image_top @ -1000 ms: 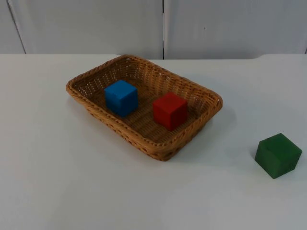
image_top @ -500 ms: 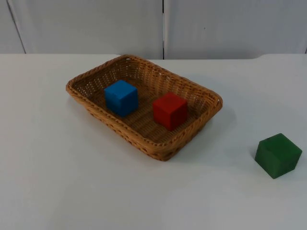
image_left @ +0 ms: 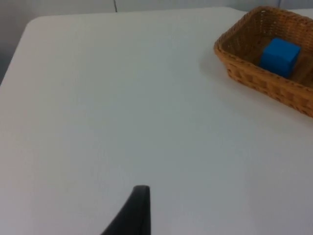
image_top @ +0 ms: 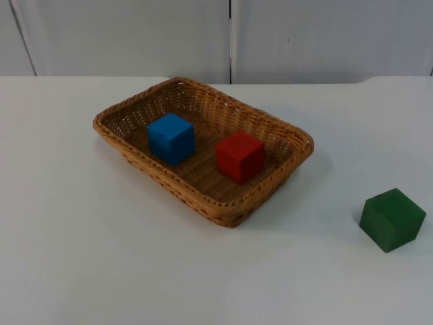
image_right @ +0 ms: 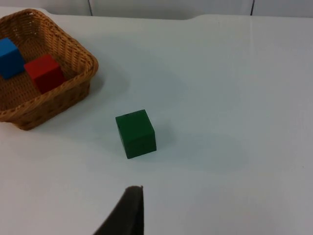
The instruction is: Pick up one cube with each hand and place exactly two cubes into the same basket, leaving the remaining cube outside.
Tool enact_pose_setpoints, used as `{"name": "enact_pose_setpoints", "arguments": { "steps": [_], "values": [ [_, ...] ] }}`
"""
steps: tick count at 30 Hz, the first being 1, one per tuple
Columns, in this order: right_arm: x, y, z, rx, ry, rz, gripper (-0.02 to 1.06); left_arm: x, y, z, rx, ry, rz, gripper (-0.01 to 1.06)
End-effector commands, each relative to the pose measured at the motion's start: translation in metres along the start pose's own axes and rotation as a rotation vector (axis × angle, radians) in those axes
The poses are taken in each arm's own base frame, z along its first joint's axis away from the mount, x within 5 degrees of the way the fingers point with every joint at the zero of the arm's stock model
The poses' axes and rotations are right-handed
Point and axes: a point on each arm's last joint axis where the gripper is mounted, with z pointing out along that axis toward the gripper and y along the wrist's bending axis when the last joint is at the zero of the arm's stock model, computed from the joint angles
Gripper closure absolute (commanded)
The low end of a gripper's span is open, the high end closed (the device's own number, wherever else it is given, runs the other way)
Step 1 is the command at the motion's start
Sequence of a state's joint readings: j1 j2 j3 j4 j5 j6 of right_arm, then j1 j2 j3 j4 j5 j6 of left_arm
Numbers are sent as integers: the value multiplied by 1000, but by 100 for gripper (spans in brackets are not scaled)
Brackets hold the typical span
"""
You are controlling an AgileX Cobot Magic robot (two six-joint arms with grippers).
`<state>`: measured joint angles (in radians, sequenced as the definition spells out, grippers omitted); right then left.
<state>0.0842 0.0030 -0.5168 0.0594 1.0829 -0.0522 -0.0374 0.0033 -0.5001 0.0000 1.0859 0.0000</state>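
Observation:
A woven wicker basket (image_top: 284,175) sits at the table's middle. Inside it a blue cube (image_top: 171,137) rests toward the left and a red cube (image_top: 239,156) beside it toward the right. Outside, a green cube (image_top: 392,219) lies on the table to the basket's right. My left gripper (image_left: 134,210) hangs over bare table well left of the basket (image_left: 244,73), the blue cube (image_left: 279,56) visible inside. My right gripper (image_right: 128,210) hovers a short way in front of the green cube (image_right: 136,133), apart from it, with the basket (image_right: 73,93) and the red cube (image_right: 45,72) farther off.
The white table (image_top: 81,257) runs back to a grey partition wall (image_top: 325,37). Open surface lies on all sides of the basket and around the green cube.

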Motion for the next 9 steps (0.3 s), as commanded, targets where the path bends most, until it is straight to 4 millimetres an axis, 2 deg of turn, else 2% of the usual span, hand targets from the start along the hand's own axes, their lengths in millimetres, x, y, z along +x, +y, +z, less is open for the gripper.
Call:
{"name": "enact_pose_setpoints", "arguments": {
  "steps": [1, 9],
  "values": [
    [0, 0, 0, 5, -8, 8, -1, 0, 0, 1, -16, -10, -17, 0],
    [0, 0, 0, 5, -8, 8, -1, 0, 0, 0, -83, -10, -48, 0]
  ]
}}
